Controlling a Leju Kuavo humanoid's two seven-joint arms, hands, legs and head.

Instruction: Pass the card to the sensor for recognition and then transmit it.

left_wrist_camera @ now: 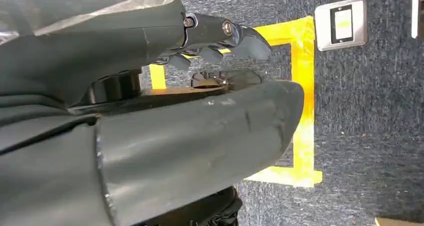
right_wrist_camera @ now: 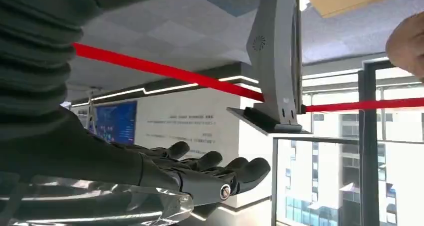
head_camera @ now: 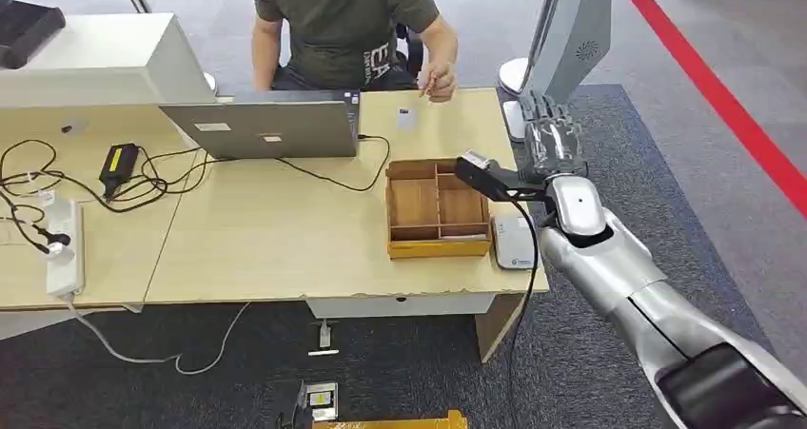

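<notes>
A small white card (head_camera: pixel 406 118) lies on the far side of the table, just in front of the seated person's hand (head_camera: pixel 439 83). The white sensor pad (head_camera: pixel 514 243) lies at the table's right edge beside a wooden divided box (head_camera: pixel 438 249). My right hand (head_camera: pixel 544 142) hovers past the box's far right corner, above the table's right edge. Its fingers (right_wrist_camera: pixel 220 168) are stretched out and hold nothing. My left hand (left_wrist_camera: pixel 215 38) hangs over the floor, its fingers loosely bent and holding nothing.
An open laptop (head_camera: pixel 266 125), a power strip (head_camera: pixel 65 248) and tangled cables (head_camera: pixel 143 177) occupy the left and middle of the table. A grey stand (head_camera: pixel 571 29) rises right behind my right hand. Yellow tape (left_wrist_camera: pixel 302 100) and a small device (left_wrist_camera: pixel 342 24) are on the floor.
</notes>
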